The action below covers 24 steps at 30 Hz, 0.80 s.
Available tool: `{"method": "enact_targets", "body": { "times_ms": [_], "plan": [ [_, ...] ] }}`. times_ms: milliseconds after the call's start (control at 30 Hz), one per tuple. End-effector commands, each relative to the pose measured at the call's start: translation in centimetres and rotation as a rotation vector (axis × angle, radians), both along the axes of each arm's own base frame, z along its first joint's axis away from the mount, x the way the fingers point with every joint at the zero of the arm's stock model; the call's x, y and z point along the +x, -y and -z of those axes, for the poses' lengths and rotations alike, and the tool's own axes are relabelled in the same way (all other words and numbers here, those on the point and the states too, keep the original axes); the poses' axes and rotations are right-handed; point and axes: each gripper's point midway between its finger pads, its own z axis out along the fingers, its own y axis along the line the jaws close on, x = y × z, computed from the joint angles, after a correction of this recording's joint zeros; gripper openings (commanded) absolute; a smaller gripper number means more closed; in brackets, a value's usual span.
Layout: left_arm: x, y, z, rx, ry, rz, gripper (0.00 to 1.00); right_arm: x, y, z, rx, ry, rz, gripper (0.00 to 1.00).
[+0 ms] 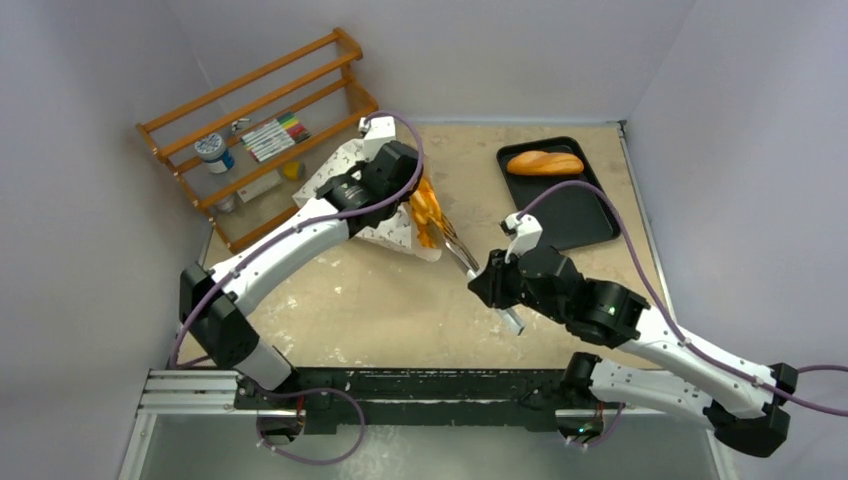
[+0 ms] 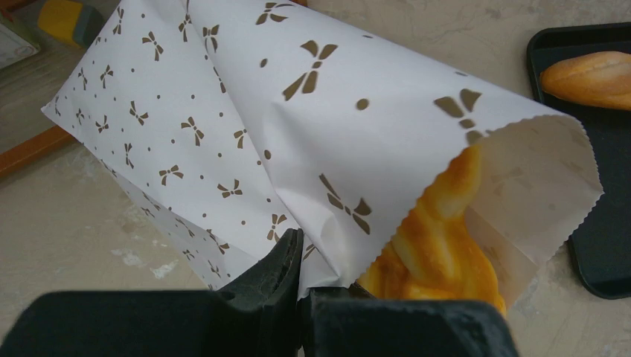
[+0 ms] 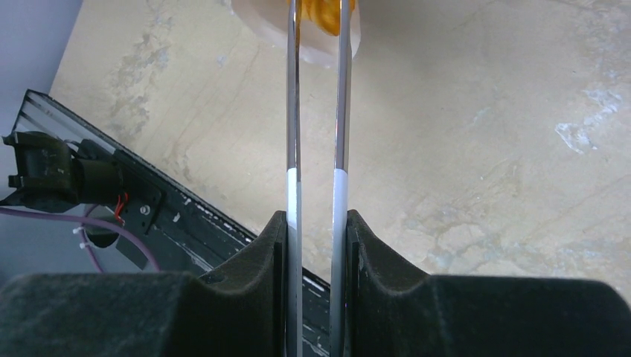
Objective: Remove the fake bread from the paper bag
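Mostly hidden: bread in paper bag

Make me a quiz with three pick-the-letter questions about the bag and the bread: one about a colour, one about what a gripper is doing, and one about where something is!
1. What colour are the little marks on the paper bag?
A blue
B green
C brown

2. What is the left gripper doing?
A standing wide open
B pinching the paper bag's edge
C squeezing thin air

3. Where is the long loaf?
A on the black tray
B under the paper bag
C on top of the left gripper

Answers:
1 C, the left wrist view shows brown marks on white paper.
2 B, its fingers are shut on the paper.
3 A, the top view shows it lying at the tray's far end.
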Motion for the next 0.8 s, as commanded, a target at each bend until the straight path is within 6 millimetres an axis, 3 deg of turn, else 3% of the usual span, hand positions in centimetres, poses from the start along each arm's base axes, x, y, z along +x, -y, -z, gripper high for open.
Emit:
{"method": "enact_targets", "body": {
  "times_ms": [0,133,467,600,633,767],
  "plan": [
    [3.0,0.7,-1.5,-0.058,0.067,-0.066,0.0,0.8,1.6,-3.5,0.097,0.075,0.099,0.0],
    [4.7,1.3,-2.1,-0.078,0.084,-0.083,0.0,0.6,2.5,-3.9,0.103,0.086,0.117,0.0],
    [8.2,0.1,-2.9,-0.099,0.097,-0.125,0.0,0.7,4.0,-4.9,0.119,0.098,0.176,0.0],
    [8.6,-0.8,-2.9,-0.104,0.1,-0.133,0.0,0.9,4.2,-4.6,0.112,0.088,0.204,0.0],
    [8.6,-1.1,-2.7,-0.106,0.1,-0.135,0.0,1.1,4.0,-5.9,0.137,0.099,0.211,0.0],
    [8.1,-1.5,-2.2,-0.115,0.1,-0.119,0.0,2.4,3.4,-7.3,0.166,0.12,0.265,0.0]
  ]
}}
